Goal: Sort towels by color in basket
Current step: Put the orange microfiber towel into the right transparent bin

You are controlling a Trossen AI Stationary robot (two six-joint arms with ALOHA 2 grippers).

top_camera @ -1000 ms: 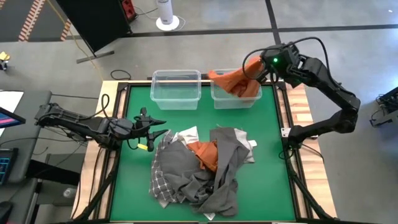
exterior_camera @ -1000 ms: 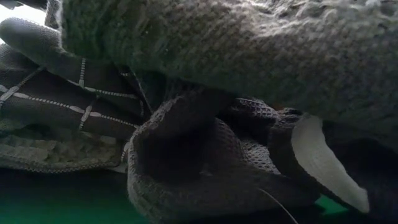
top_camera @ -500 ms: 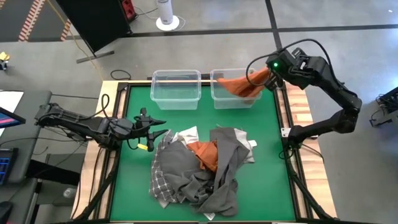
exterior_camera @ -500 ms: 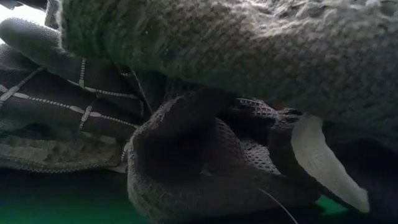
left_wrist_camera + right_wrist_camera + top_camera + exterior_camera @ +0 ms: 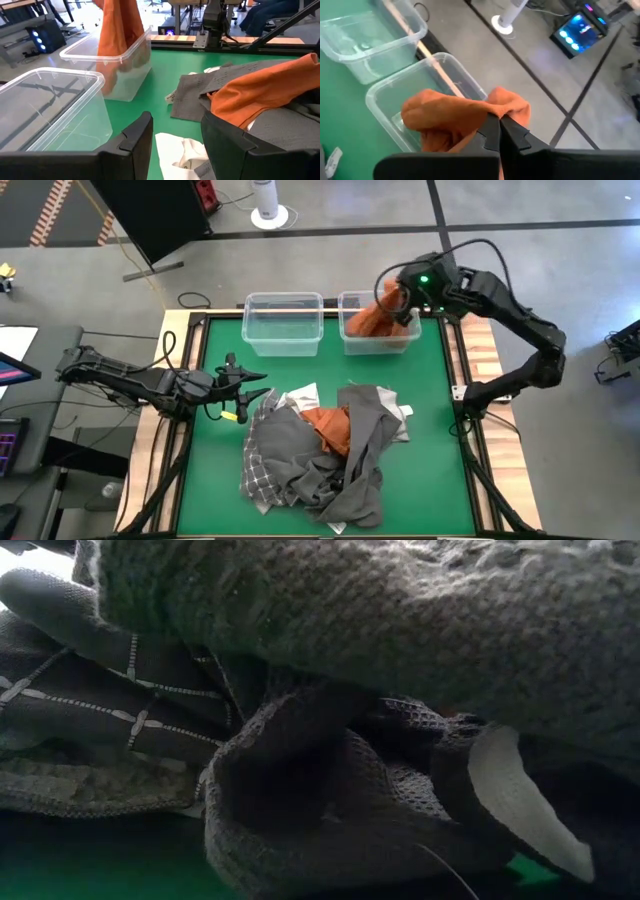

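Observation:
My right gripper (image 5: 398, 298) is shut on an orange towel (image 5: 375, 320) above the right one of two clear bins (image 5: 412, 342) at the table's far edge. The towel (image 5: 117, 35) hangs down into that bin. The remaining towels, dark grey, light grey, checked, white and a second orange one (image 5: 328, 427), lie heaped in a pile (image 5: 320, 455) on the green mat. My left gripper (image 5: 258, 383) stands open just off the pile's left edge, well above the mat, and holds nothing. My right gripper pinches a bunched upper fold of the orange towel (image 5: 496, 106) between its two fingers (image 5: 490, 131). The fingers slant down from the table's far right side. The towel hangs below them, with its lower part inside the right bin.
The left clear bin (image 5: 283, 323) stands beside the right one with nothing showing in it. A white towel (image 5: 186, 150) lies right below my left gripper's fingers. The low view is filled by dark grey (image 5: 400, 630) and checked cloth (image 5: 90, 700) close to the lens.
My right gripper has shifted a little to the left over the right bin, and slightly down. The orange towel, earlier stretched out over the bin's far right corner, now hangs bunched into the bin.

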